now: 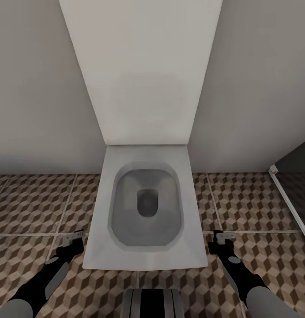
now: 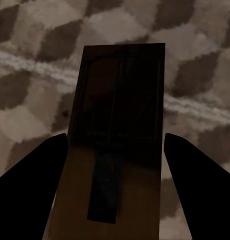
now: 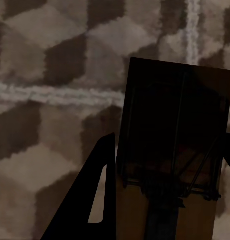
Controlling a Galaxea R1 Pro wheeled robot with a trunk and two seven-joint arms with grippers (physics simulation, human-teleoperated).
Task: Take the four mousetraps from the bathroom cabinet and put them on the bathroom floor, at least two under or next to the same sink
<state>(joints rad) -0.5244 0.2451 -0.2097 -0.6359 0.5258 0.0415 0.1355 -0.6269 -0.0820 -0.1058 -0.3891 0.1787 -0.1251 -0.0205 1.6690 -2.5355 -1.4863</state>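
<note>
Grasping 1 mousetrap (image 2: 117, 125) each (second mousetrap (image 3: 175, 150)), left hand (image 1: 76, 238) and right hand (image 1: 224, 238) flank the toilet (image 1: 145, 207).

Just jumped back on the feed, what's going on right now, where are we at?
The robot is facing a white open toilet against the wall, on the brown-and-beige cube-patterned tile floor. Each arm carries a small flat wooden mousetrap with dark wire parts: one between the fingers of the left gripper, the left mousetrap, and one in the right gripper, the right mousetrap. Both are held above the tiles, not yet set down.
</note>
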